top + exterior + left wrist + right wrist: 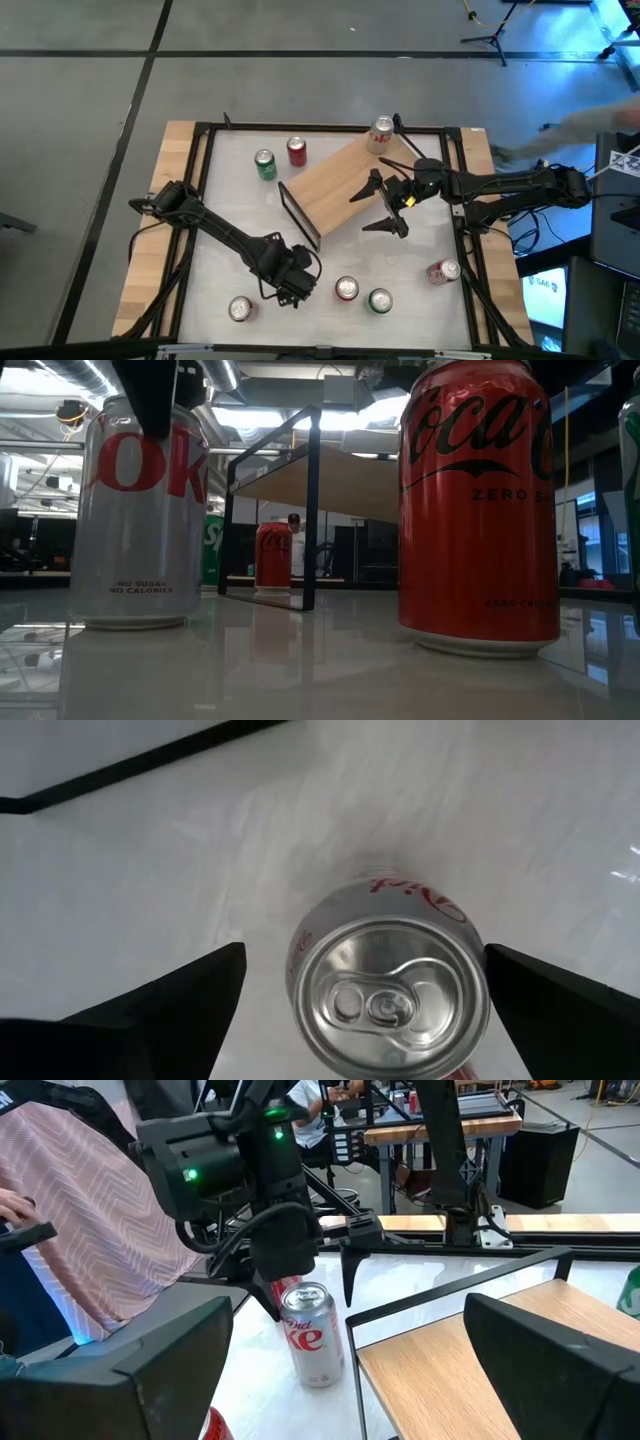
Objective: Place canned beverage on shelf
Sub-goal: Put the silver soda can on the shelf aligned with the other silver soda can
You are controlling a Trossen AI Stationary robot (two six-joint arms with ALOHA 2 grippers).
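The left hand [291,283] hangs spread wide over a Diet Coke can [390,988] that stands upright on the white worktop [230,200], its fingers [165,1010] either side of the can, touching nothing. The can's long axis is vertical, its pull-tab top facing straight up into the wrist camera. It stands toward 7 o'clock on the worktop. The right hand [387,205] is also wide open and empty, held above the 4 o'clock end of the shelf [335,183]. The light-wood shelf lies mid-worktop, its long axis running from 8 to 2 o'clock, with another silver can [382,132] on it near its 2 o'clock end.
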